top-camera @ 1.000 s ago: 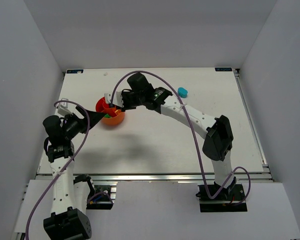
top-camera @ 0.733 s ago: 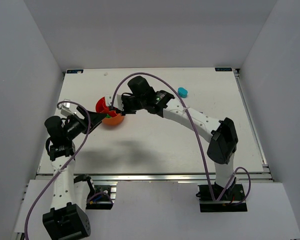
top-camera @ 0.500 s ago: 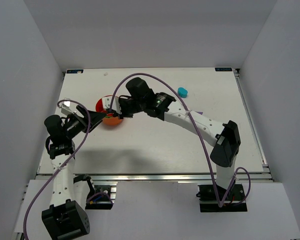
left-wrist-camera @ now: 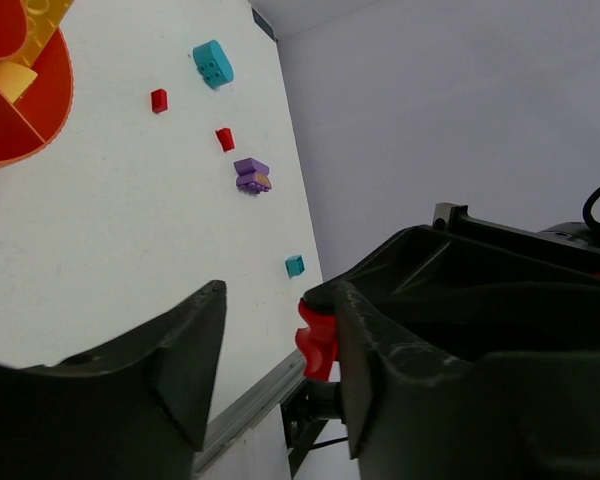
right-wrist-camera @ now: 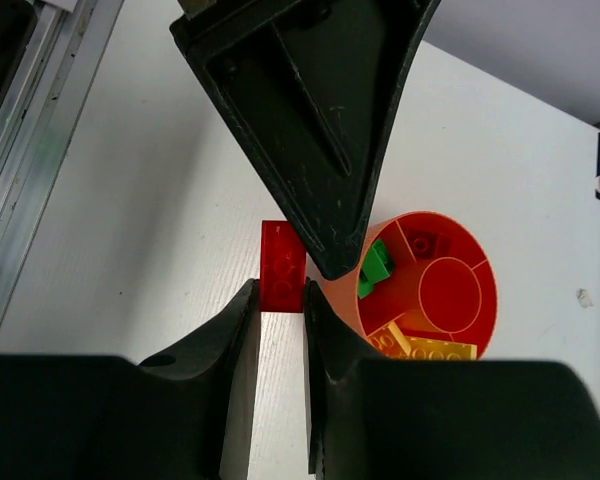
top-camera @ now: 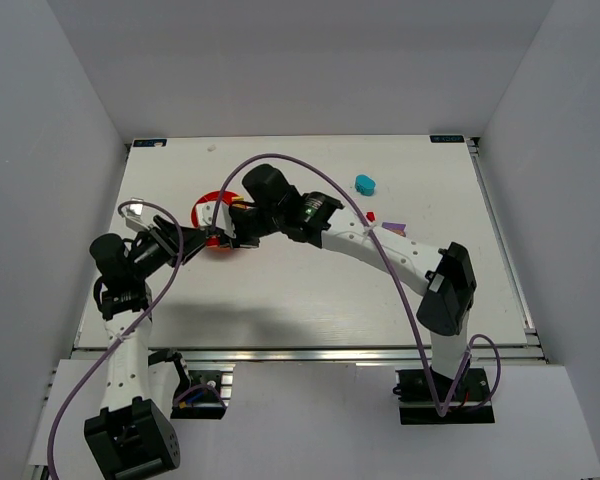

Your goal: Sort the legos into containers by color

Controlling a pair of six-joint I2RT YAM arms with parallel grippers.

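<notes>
A red lego [right-wrist-camera: 282, 275] is pinched between the fingertips of my right gripper [right-wrist-camera: 280, 305], which hangs over the front edge of the orange-red bowl [right-wrist-camera: 480, 262]. The bowl holds a green lego [right-wrist-camera: 376, 268], yellow legos [right-wrist-camera: 435, 350] and a dark red one [right-wrist-camera: 425, 243]. My left gripper [left-wrist-camera: 270, 340] has reached in around the same red lego [left-wrist-camera: 317, 342]. The piece lies against one left finger [left-wrist-camera: 380, 370], with a gap to the other. From above, both grippers meet over the front of the bowl [top-camera: 206, 207], left [top-camera: 202, 238] and right [top-camera: 220, 232].
Loose legos lie to the right of the bowl: a cyan one [top-camera: 364, 183], a small red one [top-camera: 370, 214] and a purple one [top-camera: 394, 229]. A small cyan piece [left-wrist-camera: 295, 265] lies closer to the front. The table's metal rail [right-wrist-camera: 30, 150] runs nearby.
My right arm has swung down and left, meeting the left gripper. The left jaws have narrowed markedly around the red lego.
</notes>
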